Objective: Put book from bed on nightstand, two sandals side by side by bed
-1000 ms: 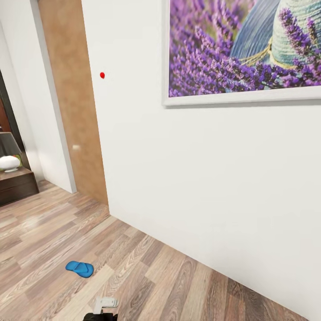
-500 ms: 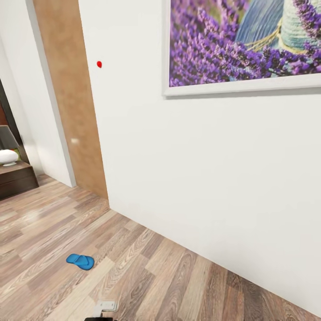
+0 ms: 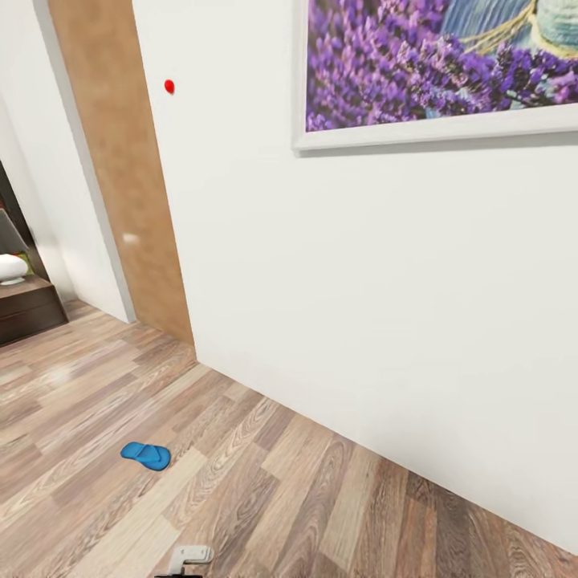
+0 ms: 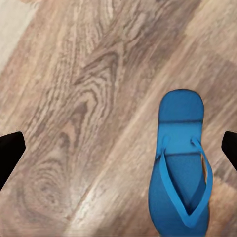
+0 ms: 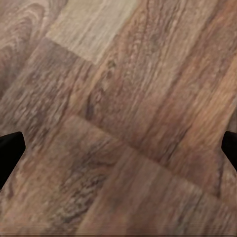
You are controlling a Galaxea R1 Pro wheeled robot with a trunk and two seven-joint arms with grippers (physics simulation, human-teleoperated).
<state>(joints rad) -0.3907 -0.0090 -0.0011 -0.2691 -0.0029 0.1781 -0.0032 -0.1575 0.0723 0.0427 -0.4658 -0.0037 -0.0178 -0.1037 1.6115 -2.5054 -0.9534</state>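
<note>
One blue sandal (image 4: 180,168) lies on the wood floor (image 3: 265,482) under my spread, empty left gripper (image 4: 118,148); the right gripper (image 5: 118,148) looks open too, so I'd descend next to grasp it.

black fingertips (image 4: 10,150), a white-grey wrist part (image 3: 191,554)

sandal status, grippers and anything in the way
Left gripper open, empty, above the sandal. Right gripper open over bare floor. Nothing on the sandal.

A home: wood-plank floor (image 3: 265,482), framed lavender picture (image 3: 437,68), door (image 3: 120,177).
</note>
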